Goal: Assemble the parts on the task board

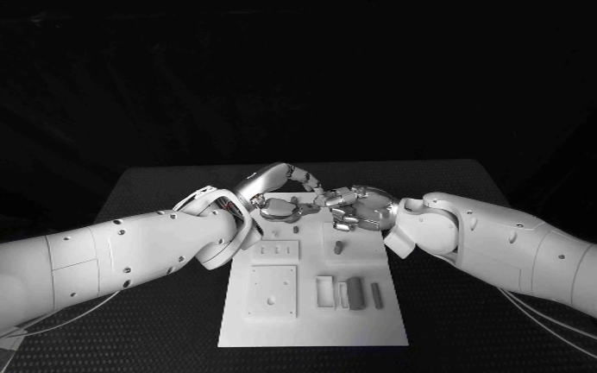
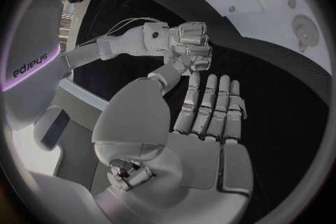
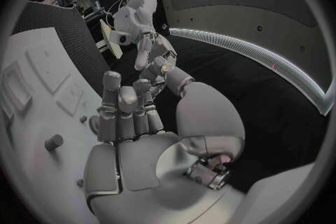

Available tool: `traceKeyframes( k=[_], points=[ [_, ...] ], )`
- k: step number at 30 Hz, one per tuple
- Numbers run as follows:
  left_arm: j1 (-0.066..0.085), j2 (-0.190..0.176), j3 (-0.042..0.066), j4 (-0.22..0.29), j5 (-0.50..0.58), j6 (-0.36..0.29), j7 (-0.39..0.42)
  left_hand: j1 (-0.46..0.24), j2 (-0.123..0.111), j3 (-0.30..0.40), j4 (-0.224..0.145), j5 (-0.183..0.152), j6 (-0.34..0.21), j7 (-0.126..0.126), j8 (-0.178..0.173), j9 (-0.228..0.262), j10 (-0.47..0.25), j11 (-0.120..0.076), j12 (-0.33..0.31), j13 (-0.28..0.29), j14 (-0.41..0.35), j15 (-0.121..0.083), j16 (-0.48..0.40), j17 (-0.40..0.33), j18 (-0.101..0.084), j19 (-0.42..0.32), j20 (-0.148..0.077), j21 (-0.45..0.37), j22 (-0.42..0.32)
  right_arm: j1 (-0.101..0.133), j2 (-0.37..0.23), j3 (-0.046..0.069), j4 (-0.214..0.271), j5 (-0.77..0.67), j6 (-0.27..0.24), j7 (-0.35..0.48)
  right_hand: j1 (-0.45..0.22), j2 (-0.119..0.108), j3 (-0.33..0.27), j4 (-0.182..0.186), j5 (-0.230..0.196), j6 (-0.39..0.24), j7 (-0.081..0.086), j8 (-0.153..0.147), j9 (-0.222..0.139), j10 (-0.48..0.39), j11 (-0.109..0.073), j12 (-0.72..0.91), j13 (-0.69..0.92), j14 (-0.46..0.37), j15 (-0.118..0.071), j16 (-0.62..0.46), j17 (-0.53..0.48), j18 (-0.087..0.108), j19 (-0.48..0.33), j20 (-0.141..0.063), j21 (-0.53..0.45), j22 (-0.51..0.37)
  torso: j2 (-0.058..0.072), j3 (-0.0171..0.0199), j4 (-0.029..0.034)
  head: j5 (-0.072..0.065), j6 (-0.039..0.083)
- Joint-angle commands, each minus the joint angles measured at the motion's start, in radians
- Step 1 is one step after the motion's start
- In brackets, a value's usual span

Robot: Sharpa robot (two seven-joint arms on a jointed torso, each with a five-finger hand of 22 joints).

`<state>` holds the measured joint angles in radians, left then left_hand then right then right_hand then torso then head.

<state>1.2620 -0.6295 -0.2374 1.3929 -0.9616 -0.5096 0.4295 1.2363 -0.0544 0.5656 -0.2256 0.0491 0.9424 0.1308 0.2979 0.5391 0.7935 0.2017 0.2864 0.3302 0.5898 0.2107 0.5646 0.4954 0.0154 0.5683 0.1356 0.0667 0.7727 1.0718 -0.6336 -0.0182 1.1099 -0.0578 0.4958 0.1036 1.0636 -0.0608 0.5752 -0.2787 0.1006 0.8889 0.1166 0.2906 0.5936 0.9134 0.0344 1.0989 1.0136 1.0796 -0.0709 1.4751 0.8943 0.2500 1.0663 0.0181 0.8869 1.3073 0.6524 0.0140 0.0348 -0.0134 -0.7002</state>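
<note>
**A:** Start at the fingers. What are they doing?

**B:** The silver left hand (image 1: 284, 207) hangs over the far end of the white rectangular task board (image 1: 386, 325). In the left wrist view its fingers (image 2: 209, 102) lie straight and side by side, the thumb and index finger closing on a small part, with nothing in the palm. The silver right hand (image 1: 358, 207) is just beside it over the same far edge. In the right wrist view its fingers (image 3: 120, 112) are curled in, with the thumb close to the index finger, pinching a small part.

**A:** Do the two hands touch?

**B:** From the head view they look very near each other, fingertips almost meeting; I cannot tell whether there is contact.

**A:** And the parts, where do they lie relative to those fingers?

**B:** The others are on the board, nearer the robot than the hands. A small grey upright peg (image 1: 337, 247) stands just below the right hand. Beside it, toward the left arm, is a pale raised block with small holes (image 1: 279, 251). Nearer still lies a square white plate with corner holes (image 1: 272, 292), and next to it a row of narrow grey and white bars (image 1: 349, 292) lying side by side, some darker than the others.

**A:** Any of them seated in a slot?

**B:** The bars seem to rest in shallow recesses, but that is too small to settle.

**A:** And under everything?

**B:** The board lies in the middle of the black textured bench (image 1: 162, 192).
</note>
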Motion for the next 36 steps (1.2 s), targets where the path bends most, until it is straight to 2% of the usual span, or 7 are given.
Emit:
traceKeyframes(
  k=[1,6,12,15,20,32,36],
  points=[
    [0.001,-0.001,0.001,0.001,0.029,-0.011,0.021,-0.002,0.015,0.011,0.0,0.003,0.015,-0.004,0.005,0.003,0.005,0.001,0.005,-0.002,0.008,0.001,-0.001,-0.001,-0.015,-0.004,0.001,0.003,-0.002,-0.001,-0.002,0.0,0.0,-0.004,-0.007,-0.01,-0.011,-0.001,-0.003,0.004,0.005,0.009,0.03,-0.009,-0.002,-0.014,0.003,0.004,-0.006,-0.013,0.001,0.001,-0.003,0.012,-0.012,0.0,-0.005,0.02,0.0,0.0001,0.0003,0.0,0.0],
    [0.001,-0.001,0.001,0.001,0.035,-0.009,0.022,-0.002,0.021,0.019,0.005,0.003,0.02,-0.006,0.008,0.005,0.006,0.001,0.008,-0.004,0.01,0.001,-0.001,-0.002,-0.015,-0.004,0.002,0.003,-0.003,-0.001,-0.002,0.0,0.004,-0.004,-0.017,-0.009,-0.021,-0.006,-0.005,0.013,0.005,-0.026,0.045,-0.029,-0.006,-0.027,0.017,0.006,-0.015,-0.024,0.015,0.0,-0.006,0.012,-0.022,0.006,-0.01,0.019,0.0,0.0001,0.0,-0.001,0.0],
    [0.001,-0.001,0.001,0.002,0.039,-0.003,0.021,-0.002,0.022,0.023,0.007,0.002,0.024,-0.008,0.011,0.006,0.005,0.001,0.01,-0.006,0.01,0.001,-0.002,-0.003,-0.015,-0.005,0.002,0.002,-0.003,-0.001,-0.001,0.0,0.002,-0.004,-0.026,-0.003,-0.022,-0.003,-0.005,0.017,0.005,-0.029,0.047,-0.03,-0.006,-0.029,0.019,0.008,-0.017,-0.026,0.017,0.001,-0.006,0.012,-0.023,0.007,-0.01,0.019,0.0,0.0004,0.0006,-0.002,-0.001],
    [0.001,-0.001,0.001,0.001,0.039,0.0,0.018,-0.004,0.017,0.023,0.006,0.002,0.022,-0.007,0.01,0.006,0.003,0.002,0.011,-0.007,0.009,0.002,-0.004,-0.003,-0.015,-0.007,0.003,0.002,-0.004,-0.001,0.0,0.0,0.002,-0.004,-0.024,0.004,-0.021,0.011,-0.002,0.023,0.005,-0.016,0.044,-0.022,-0.001,-0.029,0.017,0.015,-0.02,-0.027,0.016,0.004,-0.007,0.012,-0.024,0.008,-0.008,0.019,0.0,0.0004,0.0001,-0.002,-0.002],
    [0.001,0.0,0.001,0.0,0.039,0.014,0.008,-0.007,0.004,0.019,0.001,0.002,0.013,-0.004,0.006,0.005,-0.003,0.003,0.011,-0.011,0.005,0.003,-0.007,-0.005,-0.015,-0.01,0.004,0.002,-0.005,-0.001,0.0,0.0,0.002,-0.003,-0.016,0.011,-0.021,0.022,-0.001,0.025,0.005,0.003,0.037,-0.012,0.005,-0.024,0.01,0.023,-0.026,-0.025,0.01,0.009,-0.008,0.012,-0.023,0.007,-0.003,0.02,0.0,0.0006,0.0002,-0.002,-0.002],
    [0.001,0.003,0.001,-0.002,0.034,0.026,-0.003,-0.031,-0.038,-0.018,-0.016,0.002,-0.013,0.007,-0.008,0.0,-0.014,0.007,0.018,-0.02,0.0,0.007,-0.01,-0.005,-0.015,-0.016,0.006,0.004,-0.003,-0.001,-0.001,0.0,0.01,-0.003,-0.002,0.015,-0.021,0.023,-0.002,0.024,0.005,0.012,0.033,-0.007,0.008,-0.02,0.006,0.026,-0.032,-0.023,0.006,0.011,-0.01,0.012,-0.022,0.006,0.0,0.02,0.001,0.0009,0.0001,0.0,-0.004],
    [0.001,0.003,0.001,-0.002,0.036,0.021,-0.007,-0.047,-0.059,-0.046,-0.027,0.003,-0.078,0.014,-0.044,-0.017,-0.019,0.009,0.022,-0.026,0.002,0.009,-0.011,-0.005,-0.015,-0.013,0.005,0.005,-0.003,-0.001,-0.001,0.0,0.012,-0.004,0.006,0.012,-0.02,0.025,-0.002,0.023,0.005,0.014,0.032,-0.006,0.009,-0.02,0.005,0.027,-0.033,-0.023,0.005,0.011,-0.01,0.012,-0.022,0.006,0.0,0.02,0.0,0.0007,0.0002,-0.001,-0.004]
  ],
)
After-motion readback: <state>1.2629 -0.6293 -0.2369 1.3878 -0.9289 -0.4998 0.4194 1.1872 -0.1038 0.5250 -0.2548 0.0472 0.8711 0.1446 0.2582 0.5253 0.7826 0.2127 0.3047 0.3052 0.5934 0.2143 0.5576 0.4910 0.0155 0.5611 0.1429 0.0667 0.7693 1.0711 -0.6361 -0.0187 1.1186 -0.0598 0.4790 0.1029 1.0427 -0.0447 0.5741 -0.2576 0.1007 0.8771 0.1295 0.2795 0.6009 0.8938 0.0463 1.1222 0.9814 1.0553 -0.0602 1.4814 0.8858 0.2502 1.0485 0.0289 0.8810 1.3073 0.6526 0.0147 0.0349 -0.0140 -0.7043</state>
